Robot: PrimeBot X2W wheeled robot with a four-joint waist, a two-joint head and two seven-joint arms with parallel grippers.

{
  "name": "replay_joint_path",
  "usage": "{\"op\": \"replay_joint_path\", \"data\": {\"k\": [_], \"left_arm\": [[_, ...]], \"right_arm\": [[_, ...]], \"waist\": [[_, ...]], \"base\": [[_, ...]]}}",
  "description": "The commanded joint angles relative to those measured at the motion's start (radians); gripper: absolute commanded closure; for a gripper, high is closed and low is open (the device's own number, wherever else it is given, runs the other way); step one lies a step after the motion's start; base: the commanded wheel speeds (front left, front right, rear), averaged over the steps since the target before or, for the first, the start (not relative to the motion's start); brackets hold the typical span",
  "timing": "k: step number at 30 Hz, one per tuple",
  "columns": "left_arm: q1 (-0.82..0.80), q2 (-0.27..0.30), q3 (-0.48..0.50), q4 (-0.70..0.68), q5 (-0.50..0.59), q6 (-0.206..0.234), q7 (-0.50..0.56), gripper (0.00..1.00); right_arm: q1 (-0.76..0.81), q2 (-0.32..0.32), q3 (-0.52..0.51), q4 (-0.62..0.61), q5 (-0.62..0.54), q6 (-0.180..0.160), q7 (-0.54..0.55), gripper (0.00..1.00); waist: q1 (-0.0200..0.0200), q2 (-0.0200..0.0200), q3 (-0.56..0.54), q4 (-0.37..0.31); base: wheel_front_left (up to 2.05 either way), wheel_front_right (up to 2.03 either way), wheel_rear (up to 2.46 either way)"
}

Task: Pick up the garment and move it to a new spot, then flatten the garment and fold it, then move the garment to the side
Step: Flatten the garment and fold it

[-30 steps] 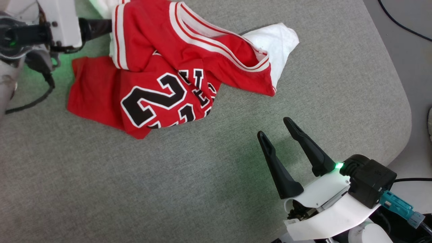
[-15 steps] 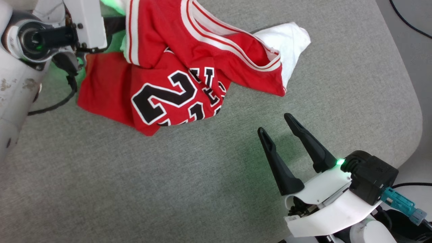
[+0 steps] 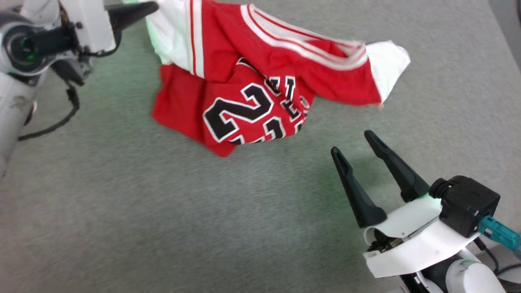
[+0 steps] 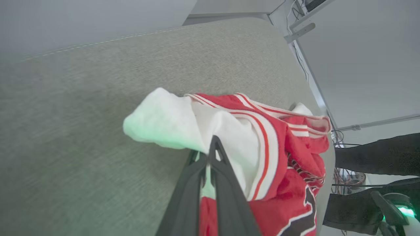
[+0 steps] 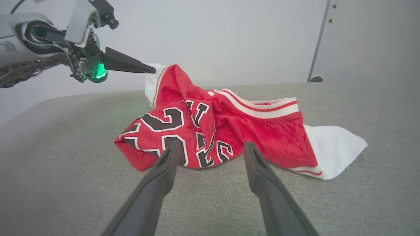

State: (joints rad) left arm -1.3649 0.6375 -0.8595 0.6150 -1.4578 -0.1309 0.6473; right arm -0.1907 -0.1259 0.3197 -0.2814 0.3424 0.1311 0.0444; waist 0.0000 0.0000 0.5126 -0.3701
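The garment point(image 3: 260, 77) is a crumpled red jersey with white sleeves, striped trim and black numerals, on the grey padded surface point(image 3: 122, 211). My left gripper point(image 3: 153, 5) is shut on its white sleeve at the upper left and holds that end raised. In the left wrist view the closed fingers point(image 4: 214, 141) pinch white cloth of the garment point(image 4: 282, 147). My right gripper point(image 3: 352, 142) stands open, below and to the right of the garment, apart from it. In the right wrist view the garment point(image 5: 272, 134) lies beyond its spread fingers point(image 5: 164, 177), with the left gripper point(image 5: 151, 69) at its top corner.
The grey surface point(image 5: 65, 196) spreads wide in front and to the left of the garment. Its rounded far edge point(image 4: 288, 42) drops to a floor with cables point(image 4: 344, 178). A pale wall point(image 5: 229, 39) stands behind.
My left gripper has shut on the white sleeve and lifted it, drawing that end of the garment up. The head camera has shifted too. The right gripper stays open.
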Motion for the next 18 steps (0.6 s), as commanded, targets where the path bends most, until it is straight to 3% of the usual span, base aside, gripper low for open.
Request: {"op": "replay_joint_path", "data": {"k": [1, 10, 18], "left_arm": [[0.020, 0.011, -0.003, -0.004, -0.004, 0.000, -0.007, 1.00], [0.090, 0.112, -0.075, 0.038, 0.059, 0.000, -0.023, 1.00], [0.152, 0.145, -0.137, 0.075, 0.101, 0.000, -0.084, 1.00]], "right_arm": [[0.010, -0.009, -0.008, -0.006, -0.003, -0.001, 0.007, 0.00], [0.007, -0.044, -0.021, -0.040, 0.004, -0.001, 0.090, 0.00], [0.021, -0.054, -0.035, -0.063, 0.001, -0.001, 0.132, 0.00]], "waist": [[0.0000, 0.0000, -0.077, 0.095], [0.0000, 0.0000, -0.155, 0.232], [0.0000, 0.0000, -0.161, 0.255]], "base": [[0.00, 0.00, 0.00], [0.00, 0.00, 0.00], [0.00, 0.00, 0.00]]}}
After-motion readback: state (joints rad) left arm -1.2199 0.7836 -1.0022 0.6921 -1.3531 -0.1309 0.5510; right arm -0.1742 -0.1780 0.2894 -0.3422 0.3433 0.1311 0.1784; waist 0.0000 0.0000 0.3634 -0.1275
